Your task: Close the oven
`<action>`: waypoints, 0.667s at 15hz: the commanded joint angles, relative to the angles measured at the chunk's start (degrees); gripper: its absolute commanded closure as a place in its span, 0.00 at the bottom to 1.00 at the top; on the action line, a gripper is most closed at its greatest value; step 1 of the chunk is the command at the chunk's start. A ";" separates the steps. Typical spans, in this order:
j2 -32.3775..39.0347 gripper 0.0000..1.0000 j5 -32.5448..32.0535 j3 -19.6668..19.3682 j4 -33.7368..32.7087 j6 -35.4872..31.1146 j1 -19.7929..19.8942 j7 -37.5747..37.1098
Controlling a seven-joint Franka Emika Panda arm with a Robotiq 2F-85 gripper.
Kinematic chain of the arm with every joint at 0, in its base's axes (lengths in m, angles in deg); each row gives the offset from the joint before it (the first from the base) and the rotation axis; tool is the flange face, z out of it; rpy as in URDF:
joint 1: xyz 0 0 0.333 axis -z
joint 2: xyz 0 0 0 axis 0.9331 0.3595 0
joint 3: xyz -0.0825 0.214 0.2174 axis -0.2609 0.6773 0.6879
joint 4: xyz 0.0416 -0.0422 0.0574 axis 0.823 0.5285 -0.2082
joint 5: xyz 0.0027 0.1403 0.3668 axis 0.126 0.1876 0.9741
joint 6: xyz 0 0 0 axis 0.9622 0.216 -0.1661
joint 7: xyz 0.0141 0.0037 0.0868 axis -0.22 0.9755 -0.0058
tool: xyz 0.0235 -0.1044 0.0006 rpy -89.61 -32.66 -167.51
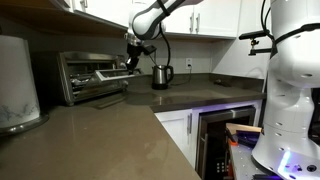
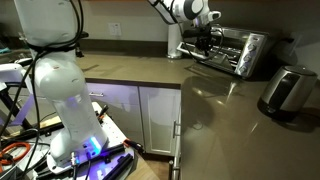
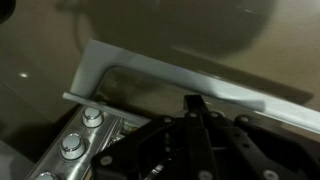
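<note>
Currently, off to the tool's left in an exterior view, the toaster oven (image 1: 85, 72) stands against the wall with its glass door (image 1: 100, 96) dropped open over the countertop (image 1: 110, 140). Your gripper (image 1: 133, 62) hangs close by the door's handle edge. In the wrist view its fingers (image 3: 190, 110) look drawn together with nothing held, and the bar handle (image 3: 160, 72) lies just ahead of the tips. I judge that this posture suits pushing rather than grasping. To the tool's right the steel kettle (image 1: 160, 75) stands near but apart. You have bare counter below and in front of the door, so watch only the kettle side as the door swings up.
</note>
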 commanded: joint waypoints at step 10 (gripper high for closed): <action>-1.09 1.00 -7.16 -1.26 -3.41 -2.06 -1.01 -3.81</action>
